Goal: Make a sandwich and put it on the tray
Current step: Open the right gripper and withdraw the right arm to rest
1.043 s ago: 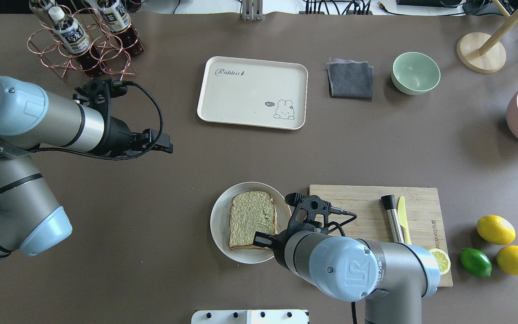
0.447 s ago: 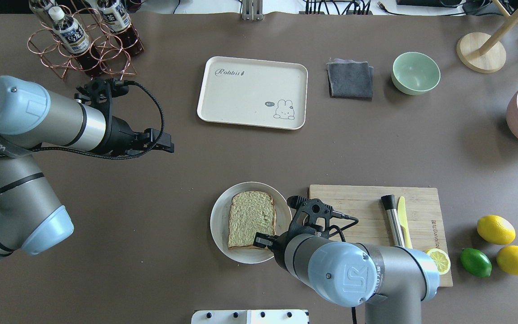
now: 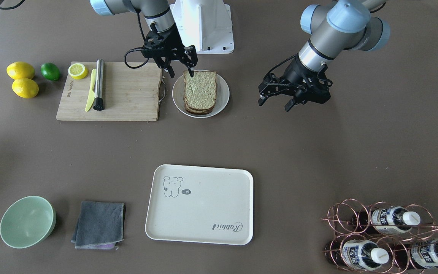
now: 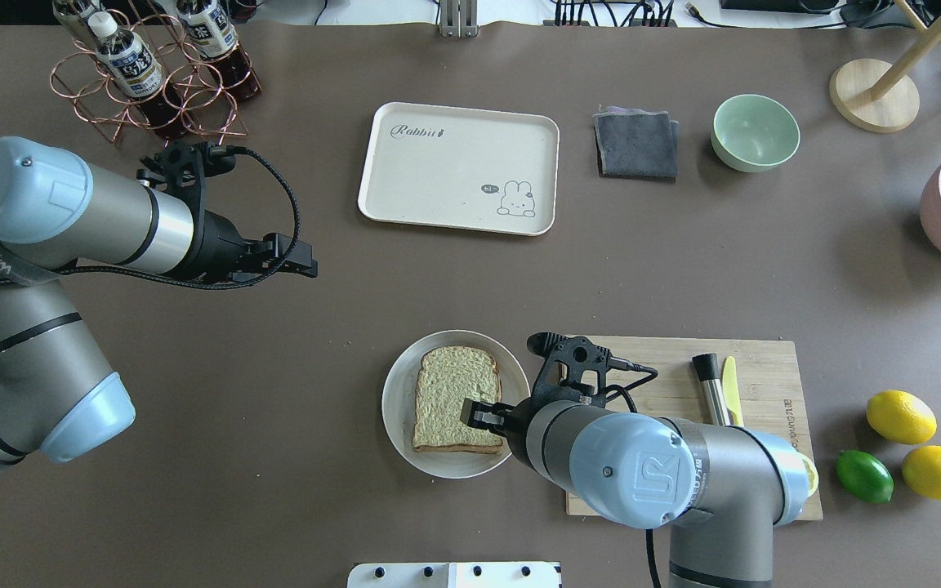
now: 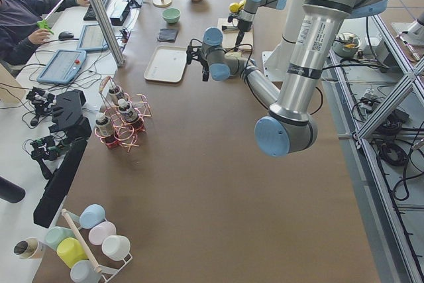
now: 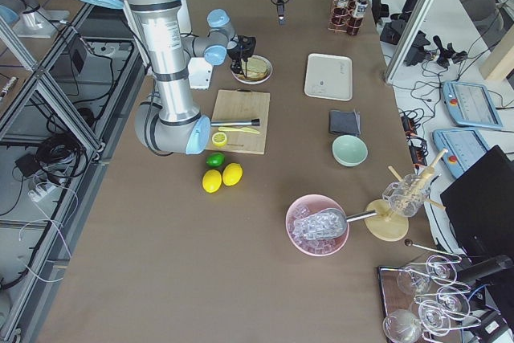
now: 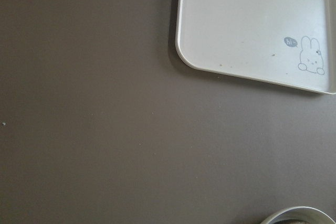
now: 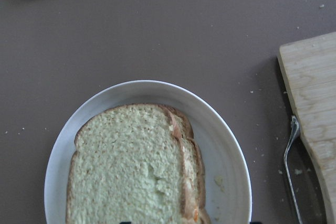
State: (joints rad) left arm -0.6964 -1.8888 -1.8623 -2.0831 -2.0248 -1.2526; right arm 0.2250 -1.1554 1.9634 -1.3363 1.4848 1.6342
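Note:
The sandwich (image 3: 200,91) lies on a round white plate (image 3: 222,95): two speckled bread slices stacked, with a trace of orange egg at the edge in the right wrist view (image 8: 195,214). It also shows from overhead (image 4: 454,396). My right gripper (image 3: 181,73) is open and hovers over the sandwich's end nearest the robot; overhead it (image 4: 491,420) is partly hidden by its wrist. The cream tray (image 4: 458,167) lies empty at the far middle. My left gripper (image 3: 276,102) is open and empty above bare table, left of the plate and tray.
A wooden cutting board (image 4: 658,359) with a yellow knife, a metal rod and a lemon half lies right of the plate. Lemons and a lime (image 4: 864,475) are further right. A grey cloth (image 4: 636,144), a green bowl (image 4: 755,132) and a bottle rack (image 4: 152,73) stand at the back.
My right gripper has moved a little away from the robot, over the sandwich's near right corner. The left arm has barely moved.

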